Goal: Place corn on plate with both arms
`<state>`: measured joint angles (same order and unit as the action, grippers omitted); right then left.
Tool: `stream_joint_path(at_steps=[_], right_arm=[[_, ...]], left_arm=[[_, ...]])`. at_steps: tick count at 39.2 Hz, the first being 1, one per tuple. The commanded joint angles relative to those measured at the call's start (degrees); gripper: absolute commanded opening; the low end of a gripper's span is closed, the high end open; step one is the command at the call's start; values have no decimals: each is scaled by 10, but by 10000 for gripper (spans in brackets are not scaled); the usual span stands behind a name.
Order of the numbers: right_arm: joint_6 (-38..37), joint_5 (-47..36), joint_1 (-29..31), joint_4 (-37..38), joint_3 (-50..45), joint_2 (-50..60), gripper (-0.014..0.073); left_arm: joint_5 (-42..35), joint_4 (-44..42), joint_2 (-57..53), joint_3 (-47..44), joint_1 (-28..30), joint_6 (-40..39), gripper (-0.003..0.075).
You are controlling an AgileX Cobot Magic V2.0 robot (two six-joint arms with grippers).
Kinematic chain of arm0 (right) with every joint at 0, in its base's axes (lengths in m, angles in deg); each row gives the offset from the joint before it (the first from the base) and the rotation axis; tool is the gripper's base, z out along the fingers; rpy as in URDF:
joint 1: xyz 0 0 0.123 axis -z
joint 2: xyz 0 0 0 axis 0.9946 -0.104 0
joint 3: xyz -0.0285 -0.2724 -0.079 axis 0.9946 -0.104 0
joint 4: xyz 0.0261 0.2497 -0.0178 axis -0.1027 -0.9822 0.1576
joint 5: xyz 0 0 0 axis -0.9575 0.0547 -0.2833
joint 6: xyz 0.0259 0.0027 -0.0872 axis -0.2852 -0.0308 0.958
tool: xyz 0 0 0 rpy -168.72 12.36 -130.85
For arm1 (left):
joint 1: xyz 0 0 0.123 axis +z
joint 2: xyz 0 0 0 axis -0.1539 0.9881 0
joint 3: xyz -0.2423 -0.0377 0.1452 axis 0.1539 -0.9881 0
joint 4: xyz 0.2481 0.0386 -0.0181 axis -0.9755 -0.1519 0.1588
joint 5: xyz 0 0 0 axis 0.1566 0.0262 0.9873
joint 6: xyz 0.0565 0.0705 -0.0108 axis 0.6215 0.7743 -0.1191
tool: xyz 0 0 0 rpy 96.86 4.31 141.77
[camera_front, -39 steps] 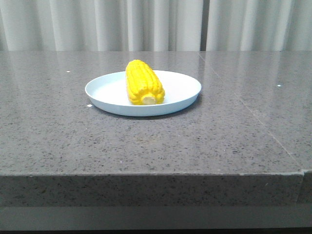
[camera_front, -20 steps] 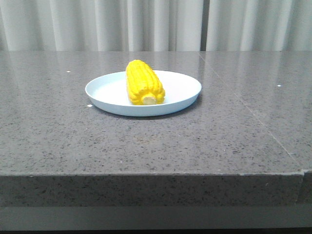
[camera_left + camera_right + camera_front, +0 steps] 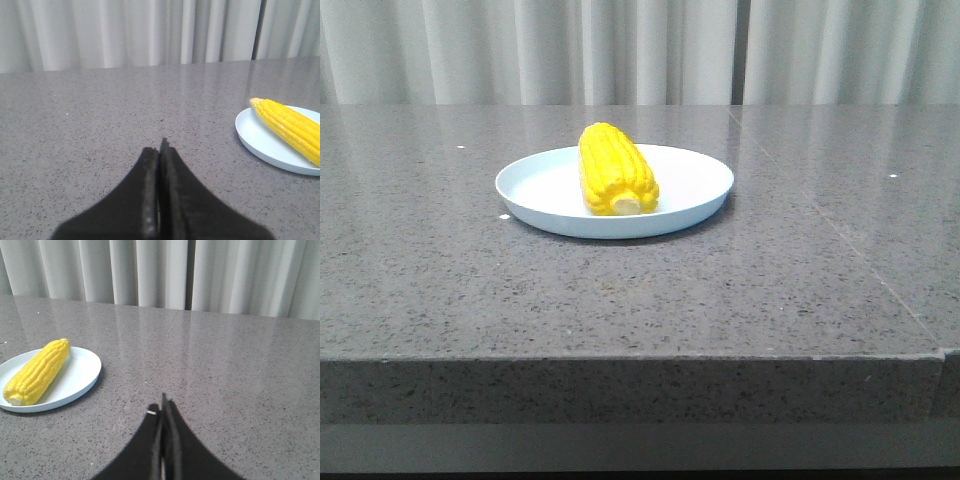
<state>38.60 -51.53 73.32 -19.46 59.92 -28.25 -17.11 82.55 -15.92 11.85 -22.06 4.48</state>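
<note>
The yellow corn [image 3: 613,168] lies on the pale blue-white plate [image 3: 690,185] in the middle of the table, its pale cut end toward the camera. Neither gripper shows in the front view. In the left wrist view my left gripper [image 3: 160,147] is shut and empty above bare table, well apart from the plate [image 3: 260,142] and corn [image 3: 292,129]. In the right wrist view my right gripper [image 3: 162,405] is shut and empty, well apart from the plate [image 3: 80,375] and corn [image 3: 37,371].
The grey speckled stone table [image 3: 620,300] has its front edge close to the camera. A seam [image 3: 840,235] runs across its right part. Pale curtains [image 3: 640,50] hang behind the table's far edge.
</note>
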Motion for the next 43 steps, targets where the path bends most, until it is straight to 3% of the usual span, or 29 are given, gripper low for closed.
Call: stream_joint_path(at_steps=[1,21,31,43], right_arm=[[6,-46,3,6,14,-6,-69],[6,-46,3,6,14,-6,-69],[6,-46,3,6,14,-6,-69],[6,-46,3,6,13,-7,-69]], left_arm=[[-48,-3,6,16,1,-2,-20],[-59,-3,-2,7,3,-2,-20],[-113,9,-82,-83,61,-2,-20],[-205,30,-82,-207,98,-2,-20]])
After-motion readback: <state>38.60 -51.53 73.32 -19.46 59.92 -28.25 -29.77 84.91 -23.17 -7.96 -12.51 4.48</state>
